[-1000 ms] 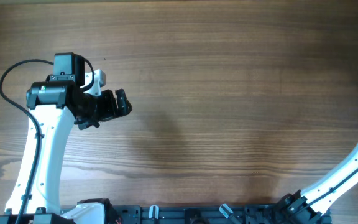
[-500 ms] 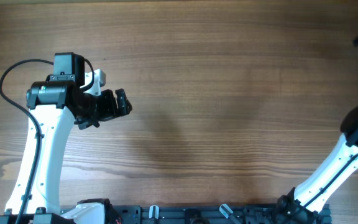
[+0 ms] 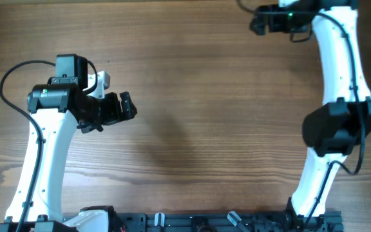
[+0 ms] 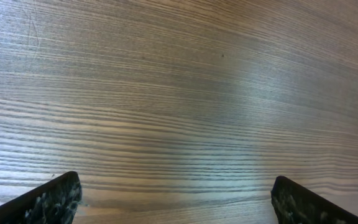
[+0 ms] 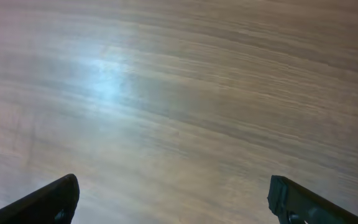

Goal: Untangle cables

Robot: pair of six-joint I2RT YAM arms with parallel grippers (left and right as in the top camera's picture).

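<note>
Across the overhead view, the wood counter (image 3: 224, 96) fills the frame. Left arm (image 3: 44, 161) stands at 9 o'clock; right arm (image 3: 337, 64) runs from 5 up to 1. Left gripper (image 3: 129, 108) points toward 3, jaws wide apart, nothing between them. Right gripper (image 3: 255, 20) sits at 1 o'clock, jaws also wide apart over wood. Cables: can spot them at the right edge of the overhead view.

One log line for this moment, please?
left tool: open, over table | right tool: open, near far edge | cables: visible at right edge
</note>
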